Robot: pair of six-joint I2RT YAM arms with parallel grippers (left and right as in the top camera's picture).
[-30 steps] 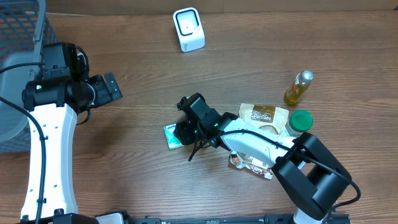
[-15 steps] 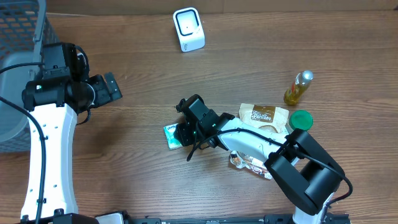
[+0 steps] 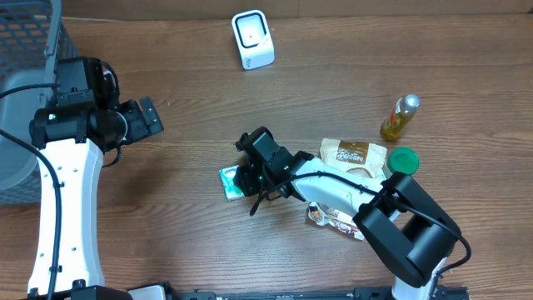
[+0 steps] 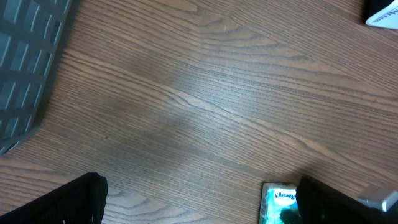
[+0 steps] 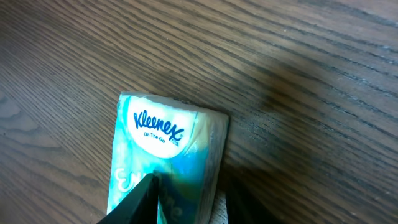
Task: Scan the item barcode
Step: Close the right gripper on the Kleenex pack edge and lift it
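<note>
A teal Kleenex tissue pack lies flat on the wooden table at the centre. My right gripper is down on its right end. In the right wrist view the pack fills the lower middle. The right gripper is closing on it, with one fingertip on the printed face and the other finger dark beside the pack's right edge. No barcode shows. The white scanner stands at the back. My left gripper hovers open at the left, with nothing between its fingers. The pack shows beside its far finger.
A grey wire basket stands at the far left edge. Right of the pack lie a snack bag, a green lid, a small oil bottle and another packet under the right arm.
My right gripper's jaws have narrowed onto the tissue pack and the right arm's elbow has shifted slightly left. The pack and the left arm have not moved.
</note>
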